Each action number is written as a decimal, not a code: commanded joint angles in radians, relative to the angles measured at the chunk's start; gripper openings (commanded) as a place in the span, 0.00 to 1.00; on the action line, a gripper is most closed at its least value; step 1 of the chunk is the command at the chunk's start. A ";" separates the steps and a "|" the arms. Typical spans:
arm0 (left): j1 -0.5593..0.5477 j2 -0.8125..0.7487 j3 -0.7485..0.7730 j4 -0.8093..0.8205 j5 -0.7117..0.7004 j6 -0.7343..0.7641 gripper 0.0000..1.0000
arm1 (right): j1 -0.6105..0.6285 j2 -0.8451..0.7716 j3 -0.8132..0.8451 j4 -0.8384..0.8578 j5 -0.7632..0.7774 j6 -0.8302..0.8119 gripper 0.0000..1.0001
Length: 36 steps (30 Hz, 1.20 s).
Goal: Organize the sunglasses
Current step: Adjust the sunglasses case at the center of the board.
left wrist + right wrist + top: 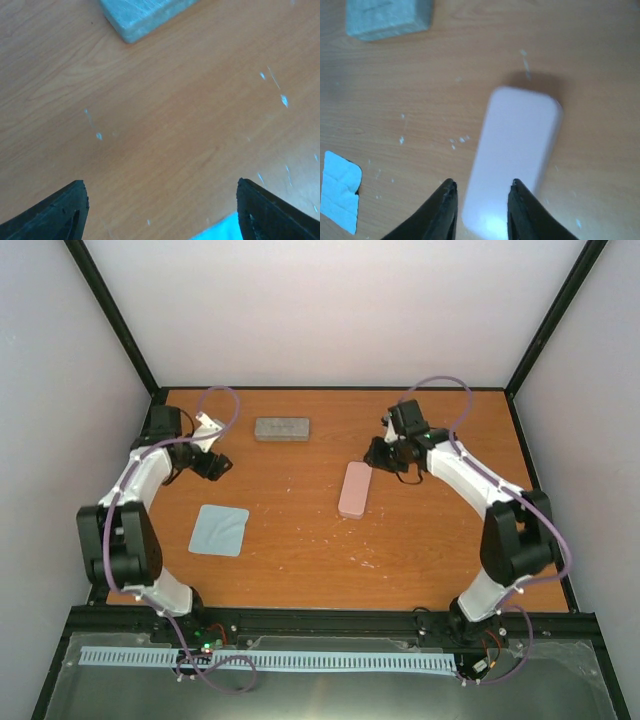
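Top external view shows no sunglasses anywhere, so they are probably cased; the right gripper (481, 200), jaws slightly parted and empty, hangs over the pink case (515, 150) and is already well clear of it. Left wrist view alone shows the left gripper (162, 210) spread wide, holding nothing, near the grey case (145, 15).

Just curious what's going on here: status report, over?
Left end effector open, empty. Right end effector part open over pink case. Sunglasses not in sight. Grey case, cloth lie apart.
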 commanded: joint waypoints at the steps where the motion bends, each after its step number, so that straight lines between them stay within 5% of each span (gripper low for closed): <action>1: 0.003 0.178 0.210 0.085 0.033 -0.035 0.82 | 0.040 0.144 0.177 0.032 -0.070 -0.050 0.25; 4: 0.002 0.349 0.426 0.058 0.052 -0.058 0.72 | 0.083 0.260 0.292 -0.027 -0.106 -0.088 0.13; 7: -0.002 0.503 0.637 0.021 0.055 -0.080 0.57 | 0.110 0.350 0.364 -0.043 -0.142 -0.096 0.12; 16: -0.053 0.894 1.120 -0.082 0.055 -0.116 0.50 | 0.151 0.557 0.507 -0.090 -0.183 -0.099 0.03; 36: -0.117 1.067 1.203 0.103 -0.017 -0.107 0.53 | 0.151 0.591 0.409 -0.119 -0.233 -0.131 0.04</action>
